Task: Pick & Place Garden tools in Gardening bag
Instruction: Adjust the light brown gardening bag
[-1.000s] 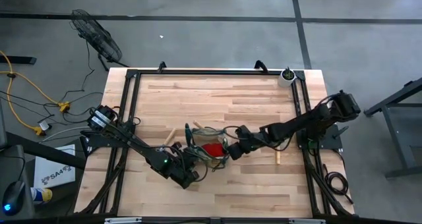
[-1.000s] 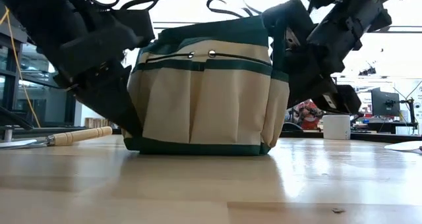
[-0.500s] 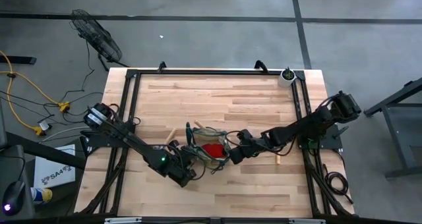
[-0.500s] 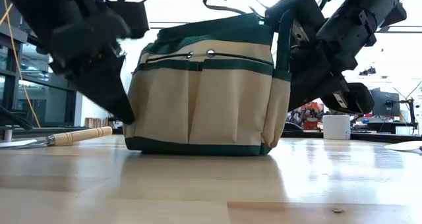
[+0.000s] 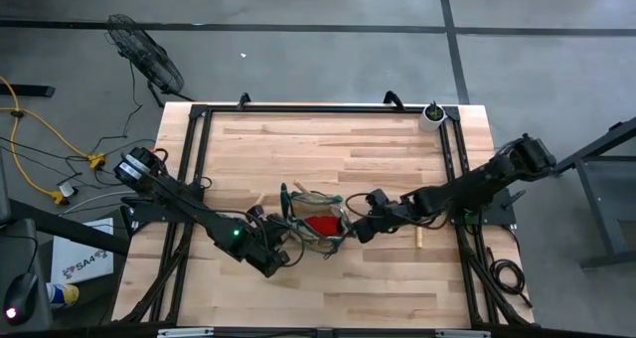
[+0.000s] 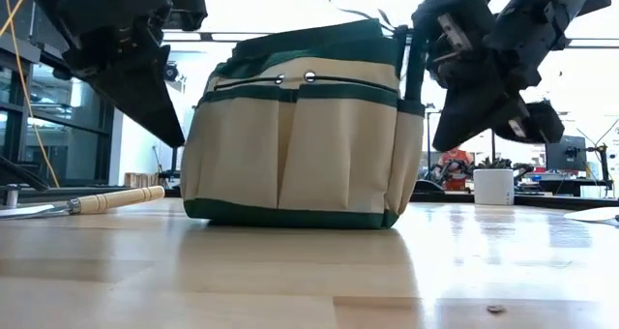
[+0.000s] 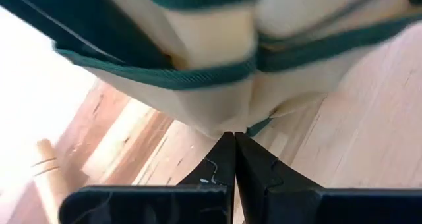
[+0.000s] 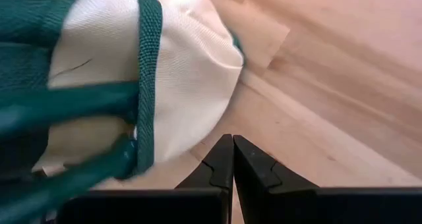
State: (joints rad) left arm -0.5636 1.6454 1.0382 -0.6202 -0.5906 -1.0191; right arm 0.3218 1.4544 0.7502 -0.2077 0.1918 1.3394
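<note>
**Arms flank the bag at mid-table**

On the wooden table, a wooden-handled tool lies at far left. Next, the left gripper hangs just beside the bag, fingers pressed together, holding nothing. The bag stands upright near the table's front middle, a red glove inside. At its other side the right gripper hangs, jaws likewise closed and empty. A white pot stands at the far right corner.
</note>
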